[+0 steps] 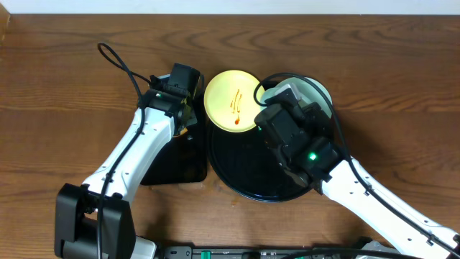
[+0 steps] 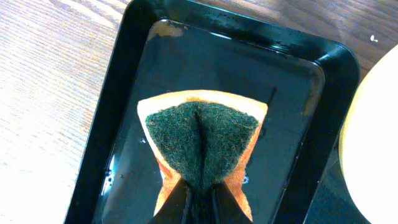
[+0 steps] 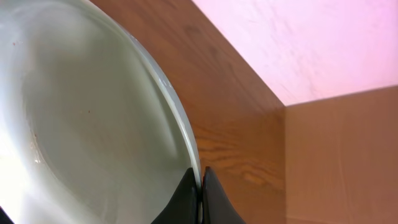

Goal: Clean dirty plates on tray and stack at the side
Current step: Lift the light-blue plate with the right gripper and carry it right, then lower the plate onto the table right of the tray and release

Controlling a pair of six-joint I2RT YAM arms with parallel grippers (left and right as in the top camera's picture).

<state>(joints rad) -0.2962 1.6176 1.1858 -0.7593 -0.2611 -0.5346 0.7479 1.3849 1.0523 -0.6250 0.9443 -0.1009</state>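
my left jaws are clenched on an orange sponge with a dark green scouring face, over the small rectangular black tray at the left of the wooden bench. my right jaws are pinched on the rim of a pale mint plate, tilted above the far right part of the round black tray. the pale yellow plate, marked with reddish-orange sauce streaks, lies at that tray's far left edge, between my two arms; whether it rests on the rim i cannot tell.
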